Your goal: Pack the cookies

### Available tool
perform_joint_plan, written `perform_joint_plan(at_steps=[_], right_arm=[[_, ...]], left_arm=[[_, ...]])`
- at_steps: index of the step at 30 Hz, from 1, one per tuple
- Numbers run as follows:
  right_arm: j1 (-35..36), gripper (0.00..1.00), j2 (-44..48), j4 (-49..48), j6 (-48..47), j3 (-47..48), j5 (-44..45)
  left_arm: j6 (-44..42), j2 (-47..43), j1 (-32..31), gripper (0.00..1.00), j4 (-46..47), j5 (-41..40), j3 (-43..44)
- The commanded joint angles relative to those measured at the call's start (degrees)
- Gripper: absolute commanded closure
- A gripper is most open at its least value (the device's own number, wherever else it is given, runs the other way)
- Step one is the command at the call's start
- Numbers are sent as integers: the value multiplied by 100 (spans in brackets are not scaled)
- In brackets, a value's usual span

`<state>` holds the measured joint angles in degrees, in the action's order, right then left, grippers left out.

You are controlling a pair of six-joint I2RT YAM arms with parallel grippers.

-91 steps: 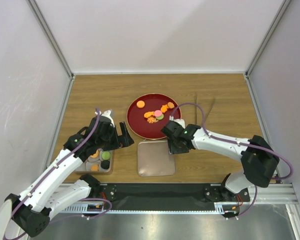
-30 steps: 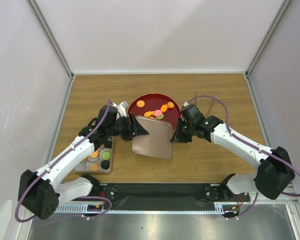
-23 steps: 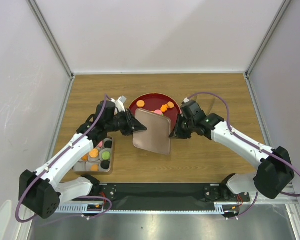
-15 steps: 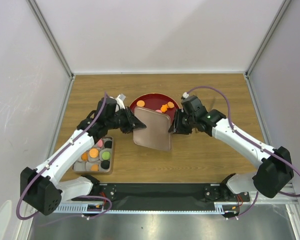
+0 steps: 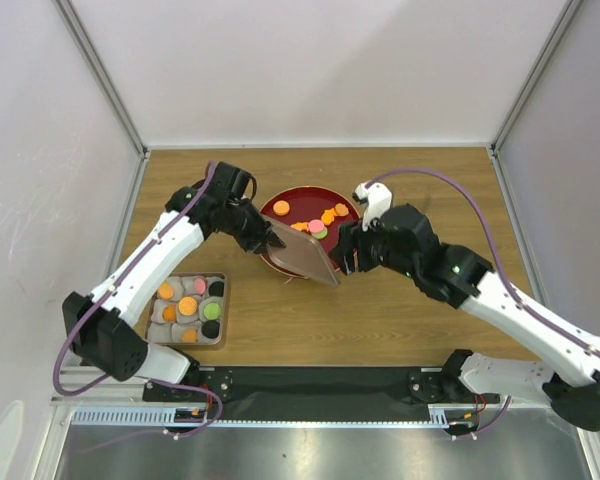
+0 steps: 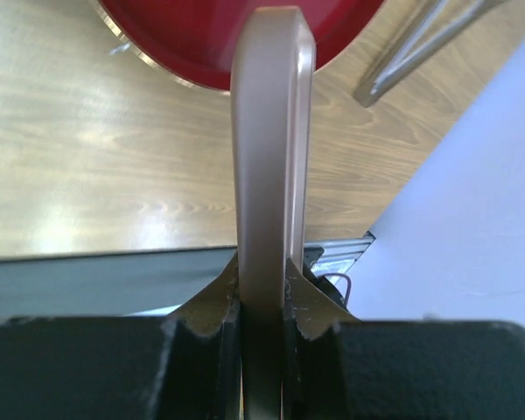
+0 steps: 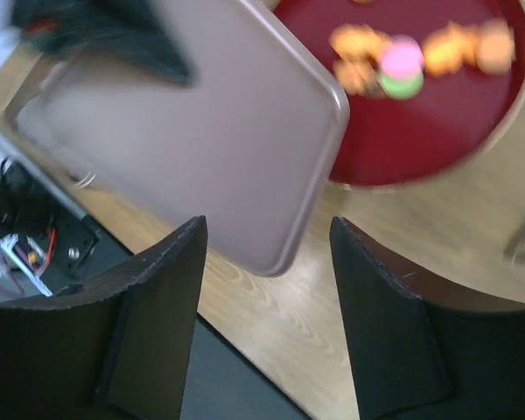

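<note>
Several cookies (image 5: pixel 318 226) lie on the red plate (image 5: pixel 300 200), mostly orange with one pink and one green (image 7: pixel 401 63). More cookies (image 5: pixel 187 306) fill the small box (image 5: pixel 223 310) at the left front. My left gripper (image 5: pixel 269 240) is shut on the left edge of the pinkish-brown lid (image 5: pixel 306 256), which hangs tilted over the plate's near rim. The left wrist view shows the lid (image 6: pixel 271 157) edge-on, clamped between the jaws (image 6: pixel 261 293). My right gripper (image 5: pixel 348 254) stands open just right of the lid (image 7: pixel 184 131), fingers (image 7: pixel 162 289) apart and not touching it.
Thin grey metal rods (image 6: pixel 420 39) lie on the wood right of the plate (image 6: pixel 184 44). A black strip (image 5: pixel 320 383) runs along the table's near edge. White walls close the table in on three sides.
The right gripper raised the lid, tilted, toward the plate, and the left gripper closed on its left edge. The right gripper opened, let go of the lid's right edge and drew back.
</note>
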<state>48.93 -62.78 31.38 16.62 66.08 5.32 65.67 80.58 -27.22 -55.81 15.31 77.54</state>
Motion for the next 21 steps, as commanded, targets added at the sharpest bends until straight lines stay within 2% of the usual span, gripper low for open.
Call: perform_joint_plan(at_steps=[1,5,9,16,21], right_arm=[[476,36,398,-789,-1027,-245,408],[1283,31,355,-967,-1494,-280,715],[1995,28,-101,-984,-1890,-87,1110],[2296,27,-717,-1132,-2224,89,1524],[2332,32,-920,-1441,-2461,27,2051]], left_arm=[[376,239,6,100,-1151,182,613],[482,266,42,100,-1134,367,561],[499,213,129,100,-1134,490,526],[368,134,279,100,-1160,622,455],[350,81,323,100,-1090,745,429]])
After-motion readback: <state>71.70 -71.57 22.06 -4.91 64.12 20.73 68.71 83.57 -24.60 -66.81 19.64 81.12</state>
